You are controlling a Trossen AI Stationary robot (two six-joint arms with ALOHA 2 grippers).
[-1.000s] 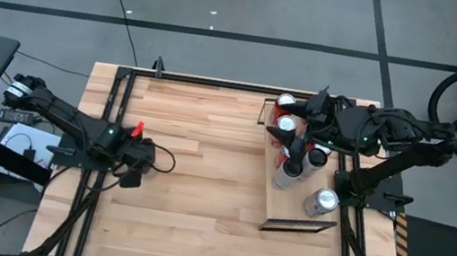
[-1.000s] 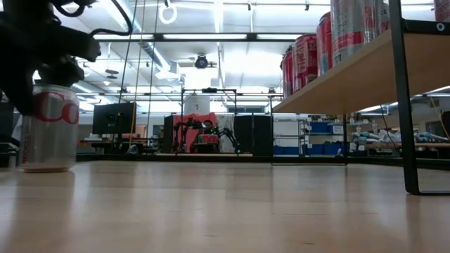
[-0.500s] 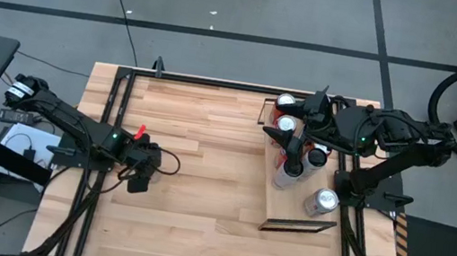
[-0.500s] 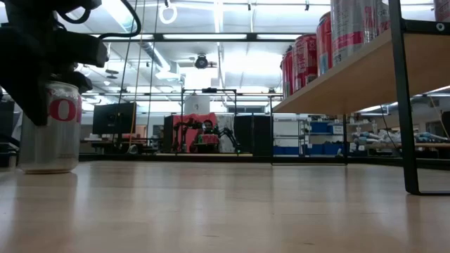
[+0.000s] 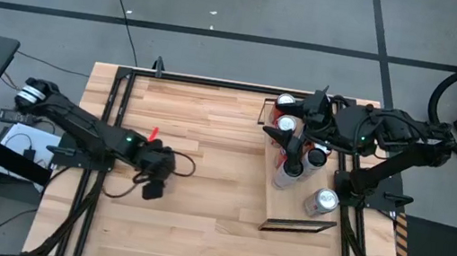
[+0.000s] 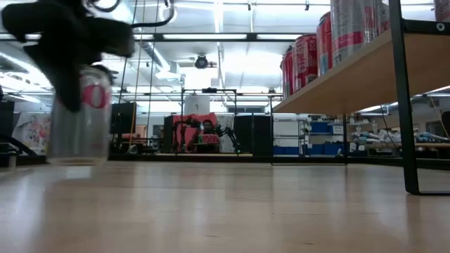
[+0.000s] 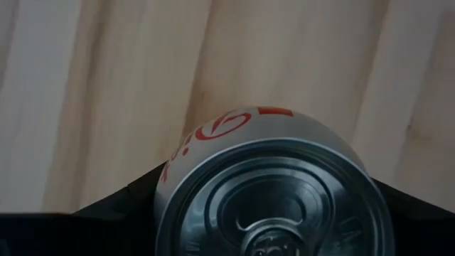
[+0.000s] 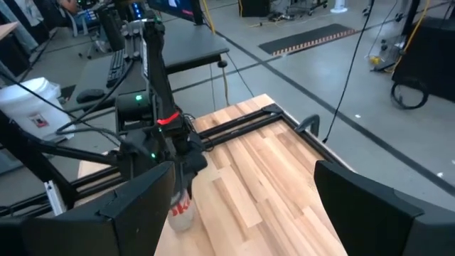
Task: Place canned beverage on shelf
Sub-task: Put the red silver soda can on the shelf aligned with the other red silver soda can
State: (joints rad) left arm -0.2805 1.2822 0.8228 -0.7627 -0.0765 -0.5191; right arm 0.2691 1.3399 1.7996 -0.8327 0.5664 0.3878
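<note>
Silver can clasped over the tabletop, shelf off to one side.
Light-wood shelf [image 5: 300, 210] with dark end rims and several cans, under the spread-fingered right gripper [image 5: 286, 123]. Between the left gripper's [image 5: 154, 190] fingers, upright: silver can [image 6: 79, 116] with red lettering, pull-tab top, base just above the planks.

Little can be read. In the low view, at the upper left of the frame, the silver can [image 6: 81, 116] shows one red letter, an "O". In the left wrist view, red lettering curves over the can's side at the centre, but only fragments show, too partial to spell out.
</note>
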